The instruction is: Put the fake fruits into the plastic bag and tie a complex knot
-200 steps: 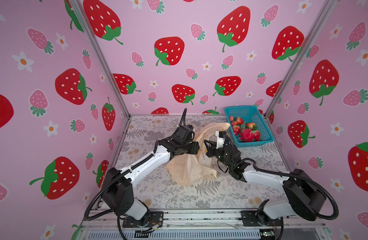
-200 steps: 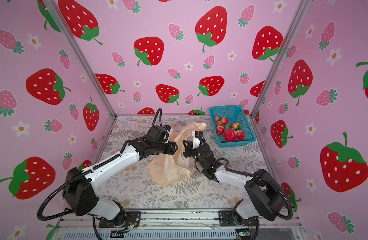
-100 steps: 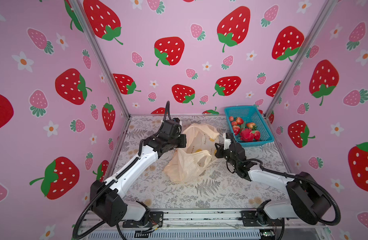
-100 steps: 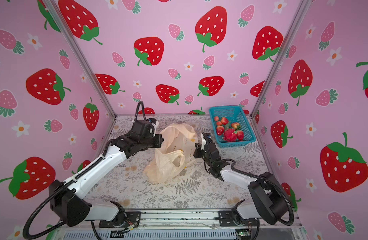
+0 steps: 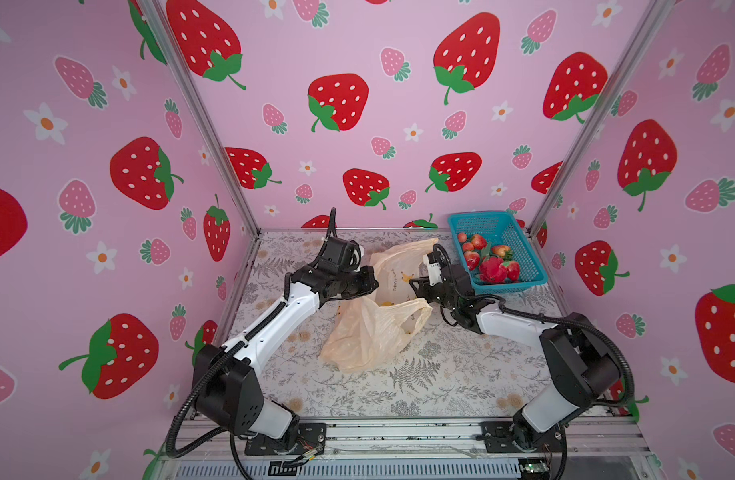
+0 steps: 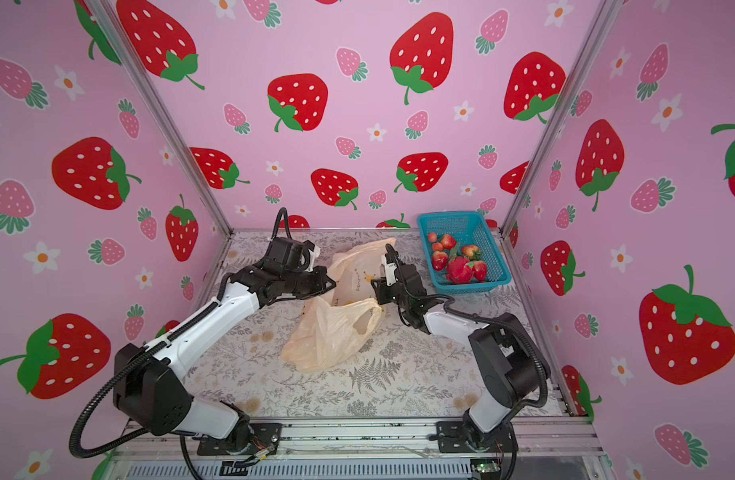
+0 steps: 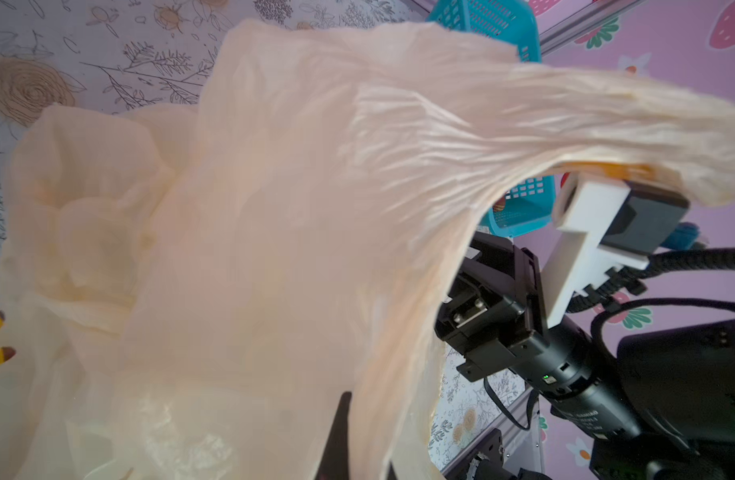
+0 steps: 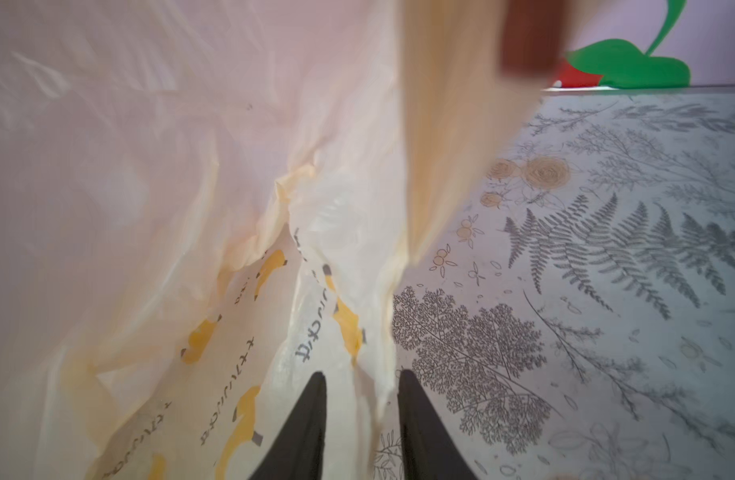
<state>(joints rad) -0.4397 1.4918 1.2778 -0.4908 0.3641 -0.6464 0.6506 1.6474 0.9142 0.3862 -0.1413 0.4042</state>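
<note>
1. Left: The left arm is seen stretched from the front rail toward the middle, its wrist turned inward. The left gripper (image 5: 374, 284) is set against the left rim of the plastic bag (image 5: 370, 332). Its tips are buried under film; in the left wrist view only a dark sliver of one finger (image 7: 340, 436) can be made out. The fingers are pressed together on the film.
2. Centre: The bag is slumped on the table (image 5: 440, 374) between the two grippers, with one handle raised at the back. Its inside cannot be made out through the cloudy film.
3. Right: The right arm is folded low over the table, its forearm angled in toward the bag. The right gripper (image 8: 361, 376) is shown in the right wrist view with its fingers (image 8: 311, 415) spread and a loose fold of film hanging between them. The film nearest that lens is blurred.
4. Far right: The fake fruits (image 5: 488, 259) are piled in the blue basket (image 5: 482, 218) at the back corner, just beside the bag. They are partly screened by the basket's mesh wall.
</note>
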